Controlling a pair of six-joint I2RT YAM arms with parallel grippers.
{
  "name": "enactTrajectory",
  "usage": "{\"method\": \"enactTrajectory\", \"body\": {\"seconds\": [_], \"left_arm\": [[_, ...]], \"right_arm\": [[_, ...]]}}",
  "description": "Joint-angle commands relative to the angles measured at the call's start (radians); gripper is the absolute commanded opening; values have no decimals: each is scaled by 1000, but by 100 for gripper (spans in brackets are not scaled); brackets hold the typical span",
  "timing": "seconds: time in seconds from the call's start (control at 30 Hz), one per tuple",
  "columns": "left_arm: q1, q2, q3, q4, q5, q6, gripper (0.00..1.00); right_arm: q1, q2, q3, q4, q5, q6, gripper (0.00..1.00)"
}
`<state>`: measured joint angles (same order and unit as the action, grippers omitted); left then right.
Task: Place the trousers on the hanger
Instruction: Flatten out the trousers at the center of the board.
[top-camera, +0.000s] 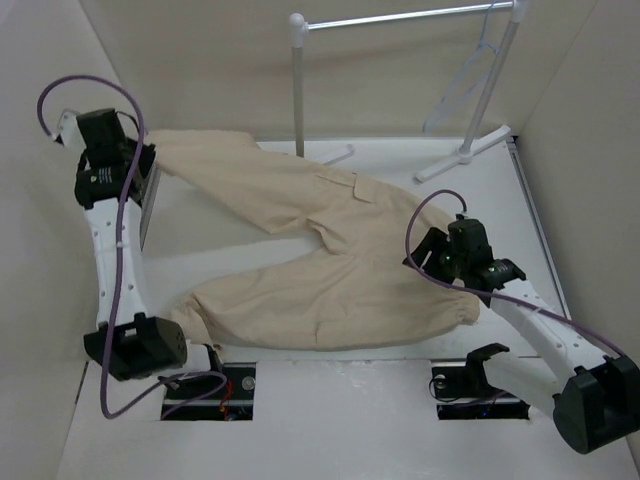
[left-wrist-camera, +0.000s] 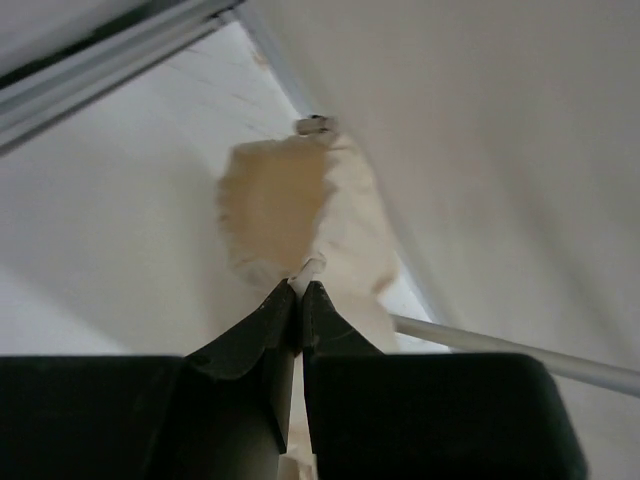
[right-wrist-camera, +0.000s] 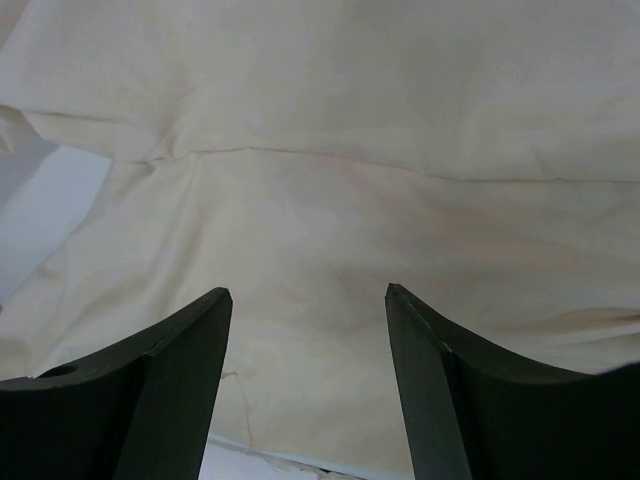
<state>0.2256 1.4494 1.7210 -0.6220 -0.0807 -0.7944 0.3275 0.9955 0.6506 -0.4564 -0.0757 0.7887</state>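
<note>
The beige trousers (top-camera: 330, 260) lie spread on the white table, waistband at the right, both legs reaching left. My left gripper (top-camera: 150, 178) is at the far left, shut on the cuff of the upper leg; in the left wrist view its jaws (left-wrist-camera: 300, 288) pinch a fold of the cloth (left-wrist-camera: 275, 205). My right gripper (top-camera: 428, 252) is open over the waist end; the right wrist view shows the open gripper (right-wrist-camera: 308, 292) empty, just above the cloth (right-wrist-camera: 330, 120). The thin pale hanger (top-camera: 468, 78) hangs from the rack bar at the back right.
The clothes rack stands at the back: metal bar (top-camera: 400, 17), white left post (top-camera: 297, 90), right post with a foot (top-camera: 465, 152). A pale pole (left-wrist-camera: 500, 345) crosses the left wrist view. White walls enclose the table on the left, back and right.
</note>
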Motion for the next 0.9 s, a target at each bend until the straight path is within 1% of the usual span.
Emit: {"method": "enactTrajectory", "body": {"seconds": [0.0,0.07,0.13,0.23,0.3,0.37,0.43,0.47,0.5,0.57,0.6,0.63,0.67,0.7,0.73,0.77,0.8,0.87], "left_arm": [[86,-23,-223,-62,-65,18,4],[141,-34,-355,-13,-59,17,4],[180,-14,-435,24,-62,18,4],[200,41,-492,80,-94,20,4],[212,89,-501,93,-113,17,7],[218,115,-503,107,-119,21,14],[229,117,-500,108,-125,21,31],[228,109,-491,108,-123,21,38],[226,100,-474,104,-128,24,42],[205,56,-448,97,-143,26,44],[185,20,-448,110,-166,29,44],[163,-15,-452,120,-210,37,45],[137,-52,-460,137,-273,47,47],[107,-69,-466,162,-337,67,50],[78,-66,-466,191,-382,98,53],[53,-26,-443,202,-390,131,55],[35,30,-407,196,-363,161,56],[4,170,-316,142,-265,173,57]], "right_arm": [[0,-20,-15,70,-19,-11,69],[2,-34,-22,70,-29,-8,70],[3,-57,-29,70,-41,-8,72],[3,-84,-32,59,-47,-12,74],[2,-104,-34,42,-49,-14,76],[-9,-126,-37,27,-50,-20,78],[-21,-139,-39,15,-50,-25,79],[-29,-144,-40,15,-50,-25,79],[-35,-146,-40,15,-52,-25,79],[-43,-140,-31,15,-55,-32,77],[-54,-135,-22,12,-56,-45,72],[-66,-127,-10,10,-56,-54,65],[-83,-117,4,9,-56,-60,50],[-106,-103,20,7,-58,-66,32],[-132,-81,41,-1,-59,-66,19],[-158,-55,64,-10,-64,-63,13],[-175,-29,89,-8,-68,-63,12],[-184,23,136,-5,-72,-63,13]]}}
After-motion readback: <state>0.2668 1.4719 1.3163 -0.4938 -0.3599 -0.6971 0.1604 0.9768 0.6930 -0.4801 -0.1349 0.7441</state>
